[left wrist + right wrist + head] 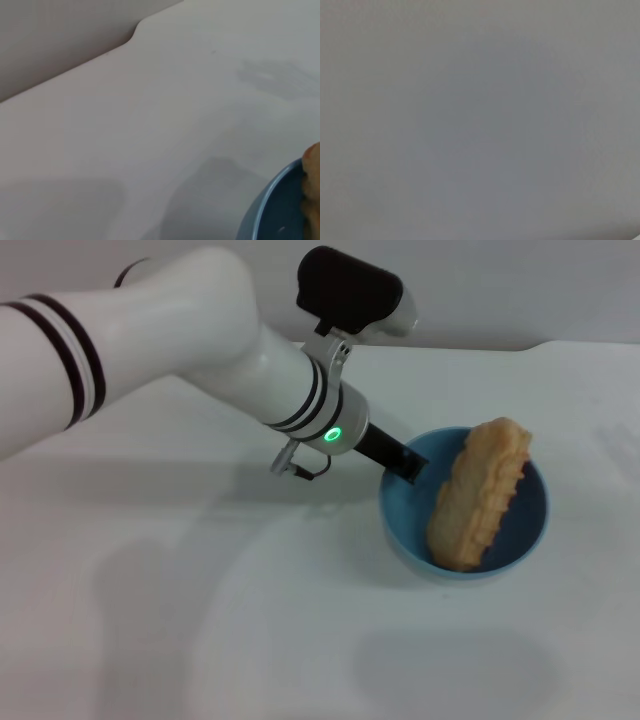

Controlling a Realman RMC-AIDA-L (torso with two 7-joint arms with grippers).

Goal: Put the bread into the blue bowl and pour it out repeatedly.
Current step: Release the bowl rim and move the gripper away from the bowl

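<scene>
Blue bowl (464,540) mouth mostly blocked: bread (478,494) lies diagonally across it, one end poking above the far rim. Left gripper (412,466) occupies the bowl's left rim, arm spanning the upper-left worktop (200,620). Near, left-front and right sides of the worktop are open for approach.

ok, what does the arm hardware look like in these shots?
Only the left arm shows: glossy white rounded shell, paired black bands near the upper link and the wrist, a green lit ring at the wrist, a black camera module on a white bracket on top, a thin looped cable underneath. The left gripper is black. The right arm is not in view.
</scene>
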